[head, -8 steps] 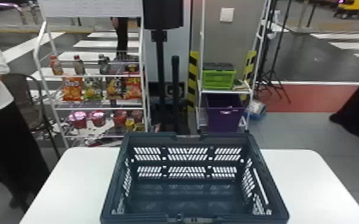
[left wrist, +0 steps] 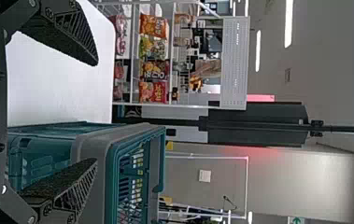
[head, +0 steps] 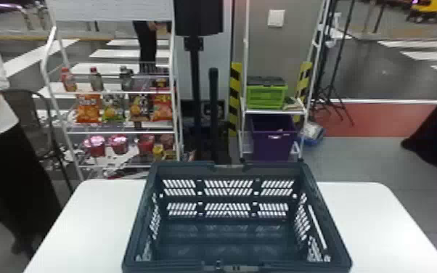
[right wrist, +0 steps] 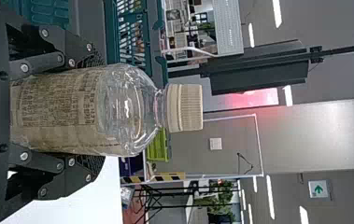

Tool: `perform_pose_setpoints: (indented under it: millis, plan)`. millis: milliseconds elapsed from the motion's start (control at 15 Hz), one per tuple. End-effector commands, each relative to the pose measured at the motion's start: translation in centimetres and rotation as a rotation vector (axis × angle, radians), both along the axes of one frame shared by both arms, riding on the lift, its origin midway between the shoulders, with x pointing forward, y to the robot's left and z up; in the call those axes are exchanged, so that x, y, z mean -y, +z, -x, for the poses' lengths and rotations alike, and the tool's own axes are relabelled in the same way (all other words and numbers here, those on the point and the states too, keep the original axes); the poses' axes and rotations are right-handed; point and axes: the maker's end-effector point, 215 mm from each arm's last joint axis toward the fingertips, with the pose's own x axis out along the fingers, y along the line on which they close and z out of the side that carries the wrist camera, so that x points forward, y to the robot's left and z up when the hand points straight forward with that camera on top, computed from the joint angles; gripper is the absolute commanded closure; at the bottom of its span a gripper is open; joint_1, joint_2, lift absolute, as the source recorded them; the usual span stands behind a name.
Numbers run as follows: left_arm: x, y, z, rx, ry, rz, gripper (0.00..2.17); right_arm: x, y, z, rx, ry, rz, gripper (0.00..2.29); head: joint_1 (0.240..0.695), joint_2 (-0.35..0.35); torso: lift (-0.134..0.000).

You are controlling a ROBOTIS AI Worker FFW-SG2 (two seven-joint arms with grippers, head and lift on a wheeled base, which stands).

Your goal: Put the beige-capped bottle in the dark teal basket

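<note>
In the right wrist view the beige-capped bottle [right wrist: 83,112] is held upright between the two fingers of my right gripper [right wrist: 90,112], which is shut on its labelled body; the cap points away from the palm side. The dark teal basket [head: 323,214] stands on the table in the head view, with nothing inside it. Behind the held bottle, part of the basket [right wrist: 153,37] shows beside it in the right wrist view. My left gripper [left wrist: 95,112] is open with nothing between its fingers, and the basket [left wrist: 90,144] lies beyond them.
The white table [head: 83,225] extends on both sides of the basket. Past its far edge stand a snack rack [head: 119,92] and a shelf with a green crate [head: 266,96] and a purple bin [head: 274,145]. A person stands at the far left.
</note>
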Motion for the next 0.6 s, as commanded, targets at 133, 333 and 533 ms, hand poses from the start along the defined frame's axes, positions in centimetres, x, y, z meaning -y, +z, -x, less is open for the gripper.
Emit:
perform_pose_setpoints:
  millis: [133,333,533]
  plan:
    - [0.0,0.1,0.0,0.001,-0.003,-0.001,0.16,-0.4,2.9,-0.5,0.044,0.008,-0.005,2.22,0.499,0.0,0.0]
    - [-0.1,0.0,0.1,-0.002,-0.004,-0.002,0.16,-0.8,5.9,-1.7,0.063,0.02,-0.005,2.22,0.499,0.0,0.0]
    - [-0.2,-0.2,0.2,-0.001,-0.003,-0.005,0.16,-1.8,6.0,-4.5,-0.021,0.049,0.011,2.22,0.499,0.0,0.0]
